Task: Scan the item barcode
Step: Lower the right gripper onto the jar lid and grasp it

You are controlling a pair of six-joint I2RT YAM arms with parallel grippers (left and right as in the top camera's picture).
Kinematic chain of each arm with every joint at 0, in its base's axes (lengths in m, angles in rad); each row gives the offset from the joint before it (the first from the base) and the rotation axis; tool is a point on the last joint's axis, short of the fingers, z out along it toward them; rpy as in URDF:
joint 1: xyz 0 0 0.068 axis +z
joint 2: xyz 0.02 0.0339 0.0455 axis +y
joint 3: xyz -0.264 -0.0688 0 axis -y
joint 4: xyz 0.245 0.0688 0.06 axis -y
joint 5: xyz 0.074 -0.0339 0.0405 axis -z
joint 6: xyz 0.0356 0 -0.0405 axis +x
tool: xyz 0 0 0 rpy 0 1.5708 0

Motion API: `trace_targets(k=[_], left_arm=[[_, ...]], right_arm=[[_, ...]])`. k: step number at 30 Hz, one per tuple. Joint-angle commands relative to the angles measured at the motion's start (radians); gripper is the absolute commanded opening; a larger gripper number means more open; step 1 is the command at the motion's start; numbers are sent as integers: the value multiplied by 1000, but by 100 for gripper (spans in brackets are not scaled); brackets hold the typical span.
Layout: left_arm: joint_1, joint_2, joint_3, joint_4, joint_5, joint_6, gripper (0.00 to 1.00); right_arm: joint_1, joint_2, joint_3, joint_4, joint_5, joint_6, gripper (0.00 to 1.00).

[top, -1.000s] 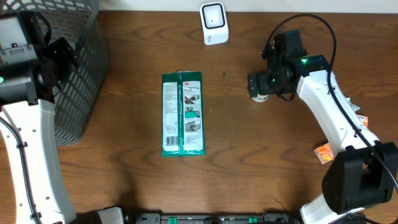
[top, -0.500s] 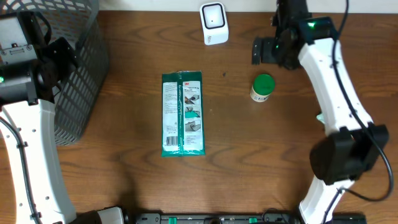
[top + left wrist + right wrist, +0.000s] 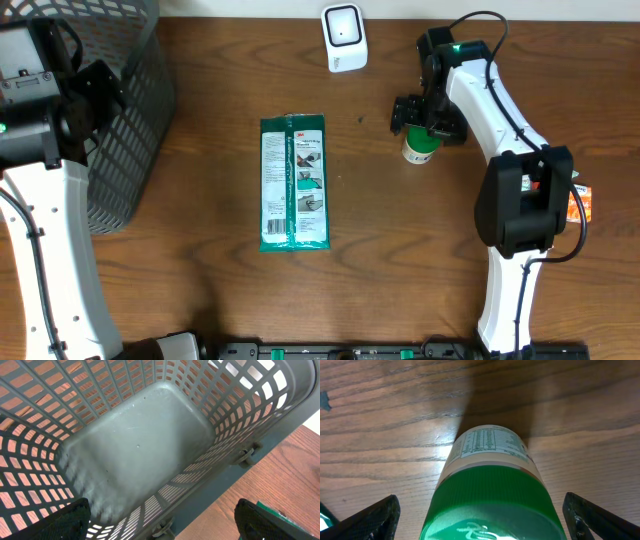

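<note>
I see the right gripper (image 3: 424, 112) directly above the small white bottle with the green screw cap (image 3: 421, 150). Its jaws are spread wide and hold nothing. In the right wrist view the two dark fingertips (image 3: 367, 519) sit at the bottom corners, one on each side of the bottle (image 3: 490, 485) and clear of it. The bottle stands cap up on the brown wooden table (image 3: 200, 290), with a printed label panel on its white body. It sits to the right of the flat green and white packet (image 3: 293, 182) and nearer me than the white box-shaped scanner (image 3: 343, 38), which is at the far edge. The left gripper (image 3: 165, 522) hangs over the grey plastic mesh basket (image 3: 135, 110) at the far left. Its fingers are also wide apart and empty, and the left wrist view looks down onto the basket's bare floor. A small orange packet (image 3: 582, 205) lies by the right edge.
</note>
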Motion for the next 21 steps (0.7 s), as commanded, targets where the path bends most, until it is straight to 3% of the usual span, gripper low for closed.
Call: trace_targets(k=[1, 12, 17, 21], left_arm=[[5, 0, 6, -2, -13, 10, 92], [5, 0, 6, -2, -13, 10, 92], [5, 0, 6, -2, -13, 10, 93], [5, 0, 6, -2, -13, 10, 93]], right_arm=[[4, -4, -1, -1, -8, 31, 99], [4, -1, -98, 84, -8, 80, 99], [-1, -9, -104, 108, -8, 82, 79], [-12, -20, -82, 81, -8, 79, 70]])
